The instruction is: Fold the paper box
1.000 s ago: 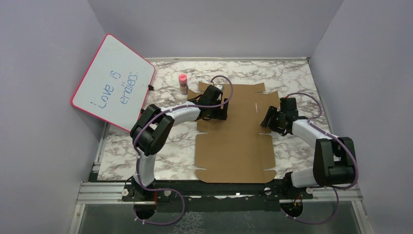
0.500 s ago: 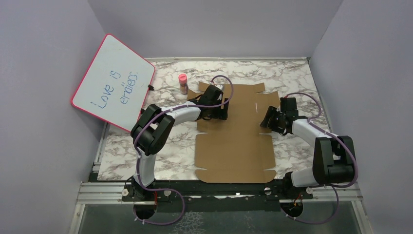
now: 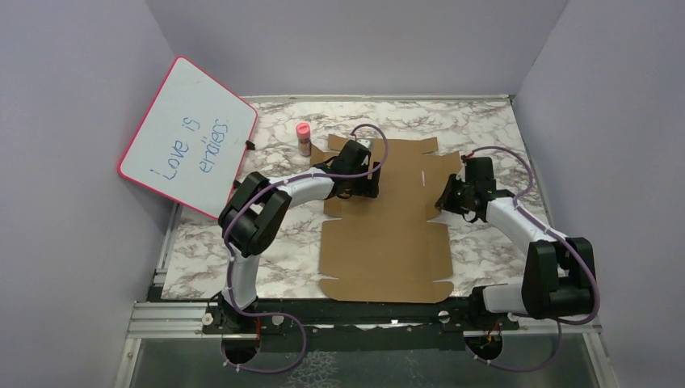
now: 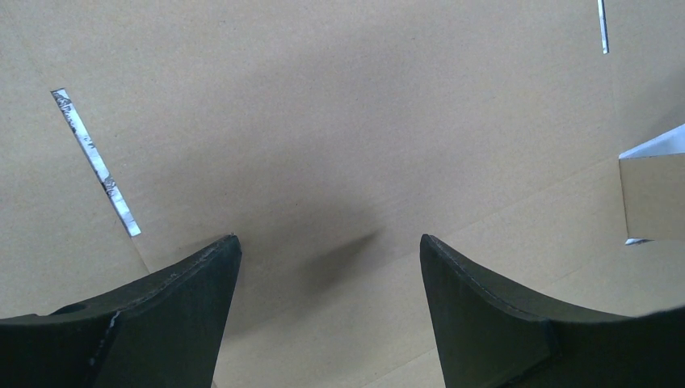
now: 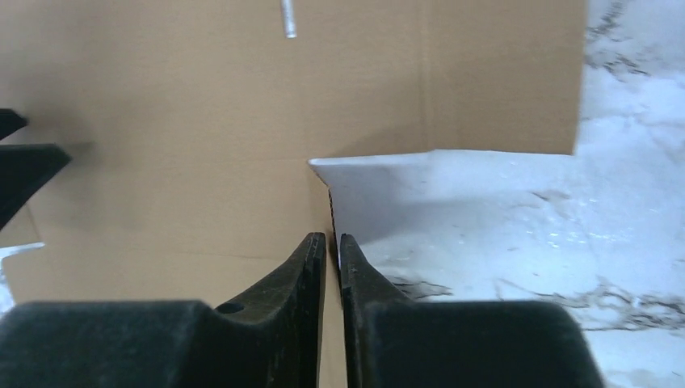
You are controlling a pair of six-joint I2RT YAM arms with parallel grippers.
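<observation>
Paper box lies flat; left end effector spread above it, right end effector pinching its edge flap.

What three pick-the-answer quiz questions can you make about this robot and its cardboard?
1. What colour is the frame of the whiteboard?
A) blue
B) pink
C) green

2. Where does the pink-capped bottle stand?
A) on the whiteboard
B) inside a claw
C) on the marble table, beside the far left corner of the paper box

3. How is the left claw?
A) open
B) shut tight
C) hidden from every camera

Answers:
1. B, because the rim around the white writing surface is pink.
2. C, because the bottle stands upright on the marble, just off the flat cardboard.
3. A, because its jaws stand wide apart over the cardboard in the left wrist view.
</observation>
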